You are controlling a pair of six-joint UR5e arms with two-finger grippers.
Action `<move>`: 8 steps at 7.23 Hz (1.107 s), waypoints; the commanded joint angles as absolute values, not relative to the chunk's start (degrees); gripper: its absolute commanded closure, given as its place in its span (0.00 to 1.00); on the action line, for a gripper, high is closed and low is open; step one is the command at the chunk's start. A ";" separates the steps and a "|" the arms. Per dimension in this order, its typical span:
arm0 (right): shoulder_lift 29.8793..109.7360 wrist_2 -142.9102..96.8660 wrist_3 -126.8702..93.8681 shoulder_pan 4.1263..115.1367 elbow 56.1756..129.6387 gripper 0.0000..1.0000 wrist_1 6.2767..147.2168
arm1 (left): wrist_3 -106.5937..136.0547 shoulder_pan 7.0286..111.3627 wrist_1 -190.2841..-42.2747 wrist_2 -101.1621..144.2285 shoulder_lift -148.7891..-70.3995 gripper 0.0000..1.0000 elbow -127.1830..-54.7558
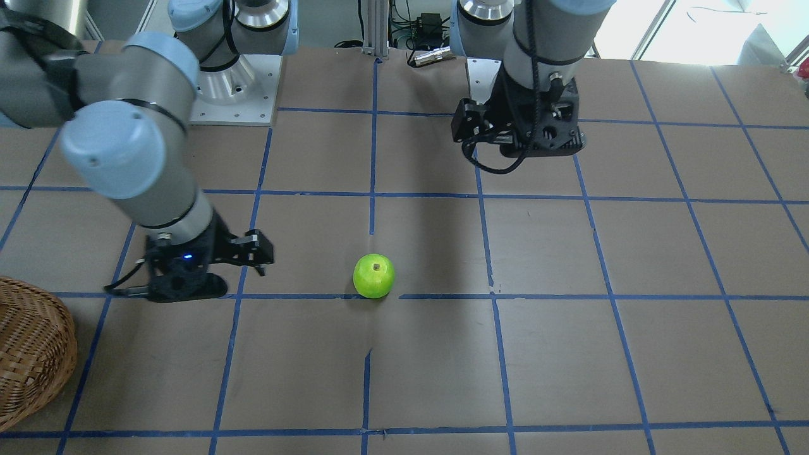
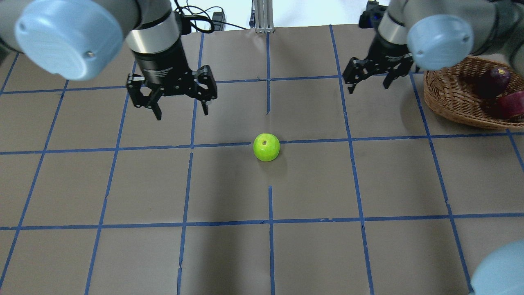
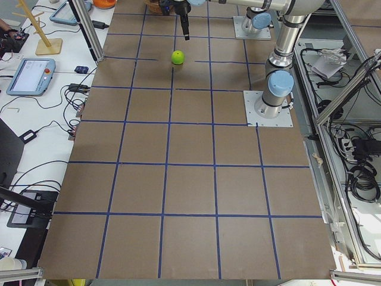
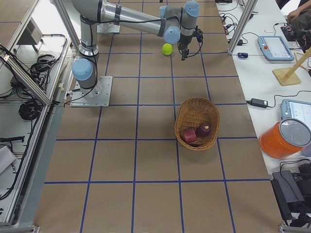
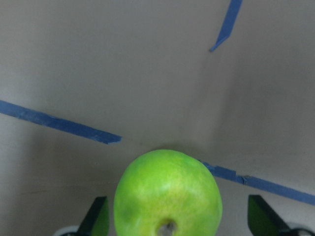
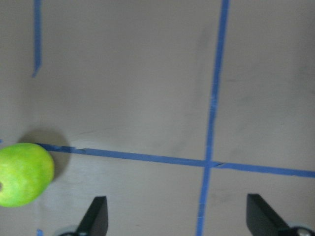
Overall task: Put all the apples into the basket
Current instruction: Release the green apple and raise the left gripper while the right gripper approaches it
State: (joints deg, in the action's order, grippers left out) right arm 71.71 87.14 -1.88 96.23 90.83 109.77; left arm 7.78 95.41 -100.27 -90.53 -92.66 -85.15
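Observation:
A lime green apple sits alone on the brown table near its middle, on a blue tape line. The wicker basket stands at the right edge of the overhead view. A dark purple apple and a red apple lie inside it. My left gripper hangs open above the table, back and to the left of the green apple. In the left wrist view the green apple fills the bottom centre between the two fingers. My right gripper is open and empty, between the green apple and the basket.
Blue tape lines divide the brown table into squares. On side benches in the right exterior view stand a tablet, a wooden stand and an orange tub. The arm bases are bolted at the table's back.

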 commanded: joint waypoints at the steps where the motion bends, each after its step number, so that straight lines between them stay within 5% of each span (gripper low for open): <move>1: 66.30 87.62 -18.68 109.20 92.72 0.00 121.78 | 3.78 92.11 -87.44 -90.70 -89.04 0.03 -91.37; 3: 62.68 87.28 -23.44 111.44 92.72 0.00 125.22 | 3.08 91.41 -83.42 -90.88 -85.97 0.00 -95.97; 8: 58.72 87.10 -23.99 112.76 96.06 0.00 125.68 | 3.25 90.53 -90.95 -90.62 -86.57 0.00 -92.57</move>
State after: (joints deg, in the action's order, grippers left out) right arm 59.53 87.01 -23.98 112.61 95.36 125.63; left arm 3.19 91.02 -88.51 -90.74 -86.10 -94.12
